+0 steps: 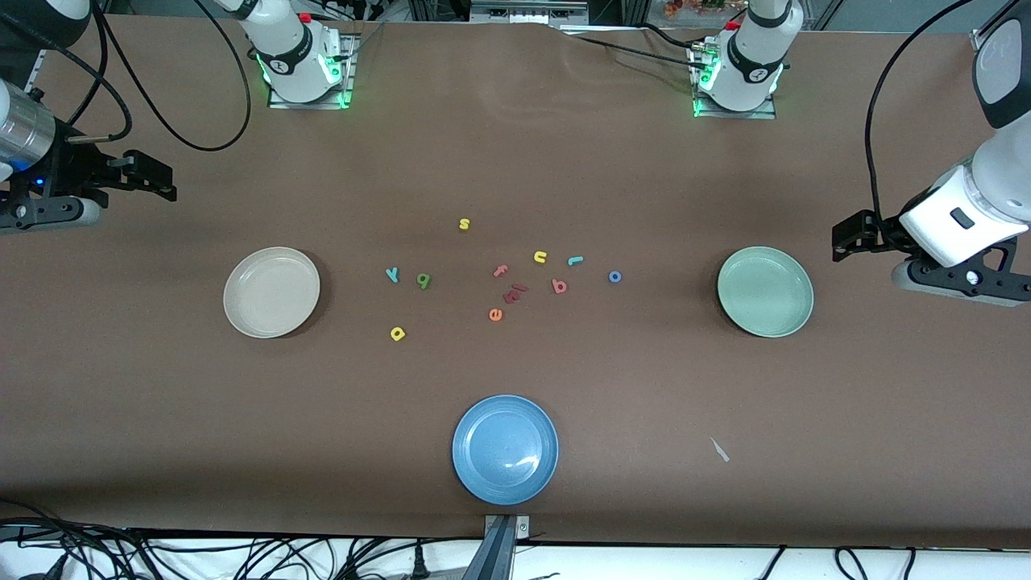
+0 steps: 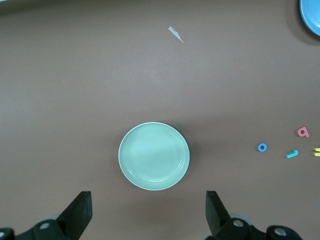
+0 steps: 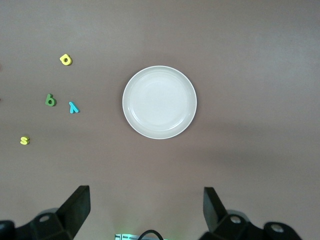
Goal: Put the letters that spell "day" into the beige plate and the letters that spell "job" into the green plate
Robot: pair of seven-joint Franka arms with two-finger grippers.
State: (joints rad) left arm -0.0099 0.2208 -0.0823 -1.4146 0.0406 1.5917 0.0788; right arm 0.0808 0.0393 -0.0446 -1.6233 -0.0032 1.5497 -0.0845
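Brown desk [image 1: 515,145], both hands wide, waiting: left hand [image 2: 148,212], right hand [image 3: 145,210]. Risk: tiny green foam "b" sits near cyan "y", wrong pick likely.

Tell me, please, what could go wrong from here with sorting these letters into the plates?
1. The green b lies close to the cyan y, so a claw might pick the wrong one.
2. The yellow d could be confused with the yellow n or yellow s.

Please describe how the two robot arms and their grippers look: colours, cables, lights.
Both arms are white with black joint bands and black cables. Their bases glow green. The left gripper and right gripper are black, each with two wedge-shaped fingers.
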